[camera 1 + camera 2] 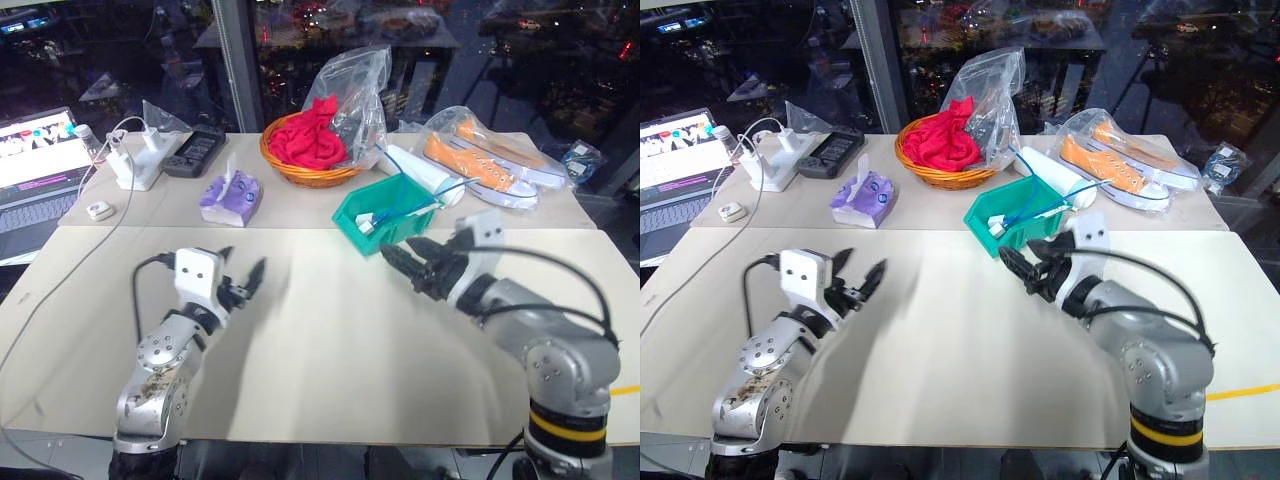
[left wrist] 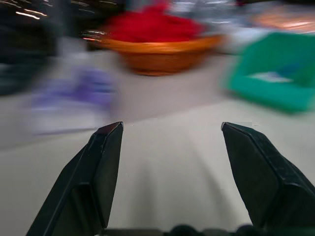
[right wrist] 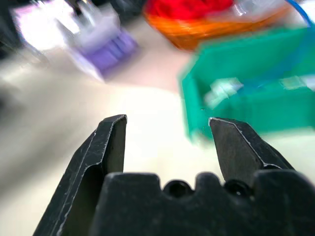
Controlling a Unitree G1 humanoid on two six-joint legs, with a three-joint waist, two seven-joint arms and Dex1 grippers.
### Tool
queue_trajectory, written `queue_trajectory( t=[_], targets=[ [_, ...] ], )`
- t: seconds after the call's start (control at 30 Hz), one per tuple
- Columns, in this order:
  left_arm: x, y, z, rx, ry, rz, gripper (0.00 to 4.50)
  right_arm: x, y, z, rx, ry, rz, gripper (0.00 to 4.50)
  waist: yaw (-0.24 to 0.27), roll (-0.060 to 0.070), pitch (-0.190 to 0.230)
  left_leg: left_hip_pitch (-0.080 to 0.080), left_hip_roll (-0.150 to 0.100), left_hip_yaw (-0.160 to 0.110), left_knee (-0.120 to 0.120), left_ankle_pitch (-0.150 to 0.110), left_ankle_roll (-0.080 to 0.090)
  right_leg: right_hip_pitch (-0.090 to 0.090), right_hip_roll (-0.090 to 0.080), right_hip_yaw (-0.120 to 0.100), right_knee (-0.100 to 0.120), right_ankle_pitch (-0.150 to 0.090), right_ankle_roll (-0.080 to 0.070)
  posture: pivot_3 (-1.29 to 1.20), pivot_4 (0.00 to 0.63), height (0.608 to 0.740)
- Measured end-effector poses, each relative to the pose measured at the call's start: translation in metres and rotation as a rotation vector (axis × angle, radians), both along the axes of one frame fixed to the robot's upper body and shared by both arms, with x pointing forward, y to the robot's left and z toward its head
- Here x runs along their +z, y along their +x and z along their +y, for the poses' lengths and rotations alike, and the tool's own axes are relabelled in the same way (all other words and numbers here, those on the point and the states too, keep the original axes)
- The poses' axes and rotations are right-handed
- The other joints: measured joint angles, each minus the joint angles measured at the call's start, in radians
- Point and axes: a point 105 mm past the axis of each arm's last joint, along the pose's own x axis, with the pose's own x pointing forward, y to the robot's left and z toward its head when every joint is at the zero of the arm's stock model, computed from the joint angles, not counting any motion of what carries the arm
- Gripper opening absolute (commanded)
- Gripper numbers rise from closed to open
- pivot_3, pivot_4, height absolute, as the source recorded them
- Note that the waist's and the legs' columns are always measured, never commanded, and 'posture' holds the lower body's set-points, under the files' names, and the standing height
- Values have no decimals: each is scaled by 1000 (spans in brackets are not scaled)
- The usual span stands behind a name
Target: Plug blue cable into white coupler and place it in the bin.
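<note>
Spanning beige table (image 1: 330, 350) before dark windows (image 1: 130, 50).

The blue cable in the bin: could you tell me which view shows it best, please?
The right eye view: the blue cable lies sharply across the bin, trailing out behind it. The left eye view shows much the same. The right wrist view blurs it; the left wrist view shows only a faint smear.
</note>
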Motion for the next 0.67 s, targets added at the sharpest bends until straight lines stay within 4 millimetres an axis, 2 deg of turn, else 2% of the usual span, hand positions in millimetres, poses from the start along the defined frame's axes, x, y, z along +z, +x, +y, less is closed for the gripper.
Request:
queue_trajectory(
  t=[0.1,0.2,0.33,0.67],
  targets=[
    [-3,0,16,147,-79,-7,3446,-29,0,-11,-220,-37,-16,3132,10,-1,0,0,0,0,0,3,-5,0,0,0,0,1,0,0,150,728],
    [-7,-1,16,178,-125,0,3446,-42,-3,-16,-321,-57,-43,3132,18,-1,0,-1,0,0,0,5,-10,0,0,0,0,1,0,0,150,728],
    [-16,-1,10,171,-215,35,3446,-44,0,-22,-404,-43,-91,3132,17,-1,0,0,0,0,0,5,-10,0,0,0,0,1,0,0,150,728],
    [-15,-2,11,159,-223,35,3446,-41,6,-28,-424,-46,-131,3132,18,-1,0,-1,0,0,0,5,-9,0,0,0,0,1,0,0,150,728]
  ],
)
